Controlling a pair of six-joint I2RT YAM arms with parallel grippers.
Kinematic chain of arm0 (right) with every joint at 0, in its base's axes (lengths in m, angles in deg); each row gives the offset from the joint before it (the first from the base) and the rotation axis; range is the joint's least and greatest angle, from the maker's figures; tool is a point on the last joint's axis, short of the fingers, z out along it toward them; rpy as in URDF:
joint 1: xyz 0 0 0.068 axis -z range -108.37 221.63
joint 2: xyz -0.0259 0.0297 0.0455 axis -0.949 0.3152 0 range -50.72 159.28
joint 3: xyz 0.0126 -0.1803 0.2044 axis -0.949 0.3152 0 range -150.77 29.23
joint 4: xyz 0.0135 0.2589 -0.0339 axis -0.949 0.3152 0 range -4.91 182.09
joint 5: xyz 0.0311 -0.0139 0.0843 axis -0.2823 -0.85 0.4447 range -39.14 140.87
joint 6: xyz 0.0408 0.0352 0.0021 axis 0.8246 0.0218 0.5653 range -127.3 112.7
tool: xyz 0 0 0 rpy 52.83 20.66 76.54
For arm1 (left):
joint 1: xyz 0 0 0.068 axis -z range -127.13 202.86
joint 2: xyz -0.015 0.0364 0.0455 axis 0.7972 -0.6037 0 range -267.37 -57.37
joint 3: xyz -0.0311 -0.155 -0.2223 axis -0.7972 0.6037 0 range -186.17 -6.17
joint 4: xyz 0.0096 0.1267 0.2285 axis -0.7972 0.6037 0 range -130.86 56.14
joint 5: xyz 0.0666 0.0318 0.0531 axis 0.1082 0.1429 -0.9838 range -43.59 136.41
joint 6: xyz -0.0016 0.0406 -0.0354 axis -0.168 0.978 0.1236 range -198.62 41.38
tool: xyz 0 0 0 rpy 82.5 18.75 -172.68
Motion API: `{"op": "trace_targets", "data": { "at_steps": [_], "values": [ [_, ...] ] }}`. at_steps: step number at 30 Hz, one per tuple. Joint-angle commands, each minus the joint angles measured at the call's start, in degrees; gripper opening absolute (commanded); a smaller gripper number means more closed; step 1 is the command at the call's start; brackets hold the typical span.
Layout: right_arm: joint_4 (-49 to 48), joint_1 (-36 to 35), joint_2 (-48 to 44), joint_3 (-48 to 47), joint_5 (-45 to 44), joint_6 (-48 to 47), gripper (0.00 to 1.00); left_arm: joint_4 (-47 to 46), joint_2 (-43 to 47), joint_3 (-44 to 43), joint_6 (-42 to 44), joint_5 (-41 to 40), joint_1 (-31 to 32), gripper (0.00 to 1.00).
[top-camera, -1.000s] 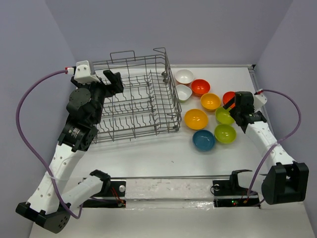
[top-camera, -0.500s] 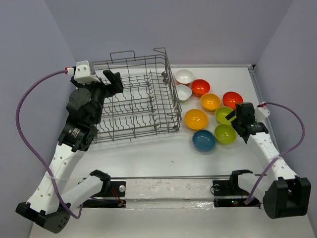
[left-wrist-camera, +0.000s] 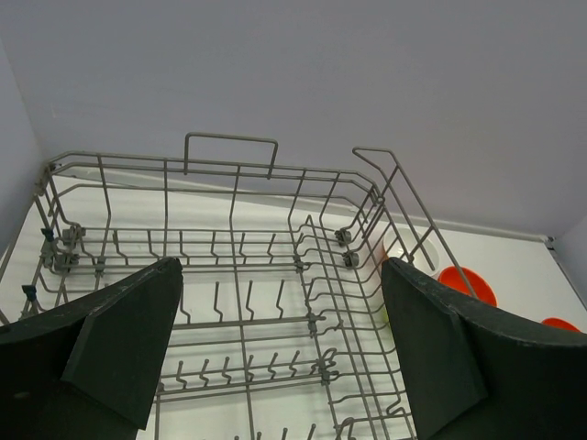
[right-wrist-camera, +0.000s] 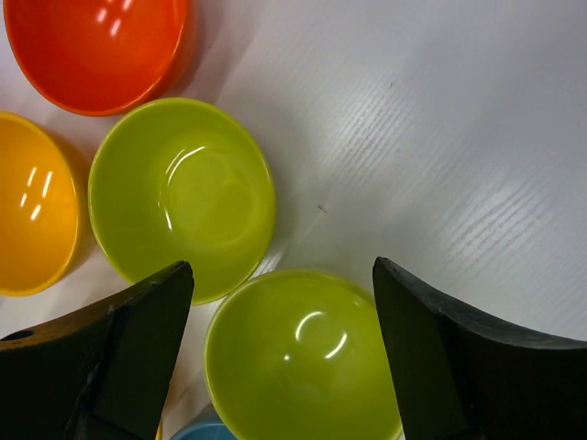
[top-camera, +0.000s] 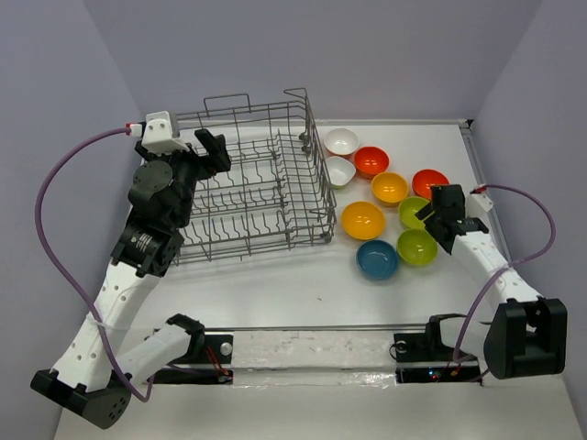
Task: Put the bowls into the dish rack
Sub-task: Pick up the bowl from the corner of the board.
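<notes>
At the near edge of the table (top-camera: 275, 289), both arm bases (top-camera: 527, 335) sit bolted behind a shiny strip (top-camera: 312, 353); a purple cable (top-camera: 46, 238) loops off each arm.

Tabletop white and matt, faintly ribbed in the right wrist view; no spill seen.

Right of centre, nine bowls stand loose in a cluster, all outside the rack:
- teal bowl (top-camera: 377, 259) nearest, with the near lime bowl (top-camera: 417, 247) just beside it
- behind them an orange-yellow bowl (top-camera: 363, 220) and the far lime bowl (top-camera: 410, 213)
- further back a second orange-yellow bowl (top-camera: 390, 188), two red-orange bowls (top-camera: 371, 161) and an upright white bowl (top-camera: 341, 140)

Right gripper (top-camera: 429, 214) hovers over the two lime bowls, fingers spread wide, grasping nothing. Its wrist view frames both rims between the pads, so likely lining up a first pick; which bowl, cannot tell. The rims sit almost touching; a descent could nudge the neighbour.

Dish rack (top-camera: 316, 179) stands upright left of the cluster, no bowl in it; task apparently at its start. A tilted white bowl (top-camera: 339, 170) leans against the rack's right wall.

Left gripper (top-camera: 211, 145) is raised at the rack's far-left corner, fingers parted and empty, camera looking across the tines. Probably posted there to keep the right arm's path free, or to receive a bowl.

Lilac-grey walls (top-camera: 321, 46) close in on three sides; light even; highlights show on the glossy bowls.
</notes>
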Motion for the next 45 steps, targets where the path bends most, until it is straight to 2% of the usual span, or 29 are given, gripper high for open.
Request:
{"op": "trace_targets", "data": {
  "at_steps": [1, 10, 28, 34, 39, 45],
  "values": [
    [-5.3, 0.9, 0.8, -1.8, -2.3, 0.6, 0.82, -3.0, 0.4, 0.0, 0.9, -0.4, -0.1, 0.99],
    [-8.9, 3.3, 4.2, -1.8, -1.1, 0.3, 0.71, -2.9, 0.3, -0.2, 0.8, -0.4, -0.1, 0.99],
    [-15.3, 4.9, 9.5, 0.4, 3.7, -0.6, 0.68, -2.6, -0.3, -0.4, 0.7, -0.6, -0.1, 0.99],
    [-16.3, 5.4, 11.0, 0.7, 4.9, -0.8, 0.60, -2.4, -0.4, -0.5, 0.5, -0.5, -0.1, 0.99],
    [-17.0, 6.0, 11.9, 1.2, 5.2, -0.4, 0.59, -2.3, -0.7, -0.6, 0.4, -0.5, -0.1, 0.99],
    [-17.5, 6.5, 12.8, 1.7, 5.5, -0.3, 0.54, -2.4, -0.9, -0.5, 0.3, -0.5, -0.1, 0.99]
  ]
}}
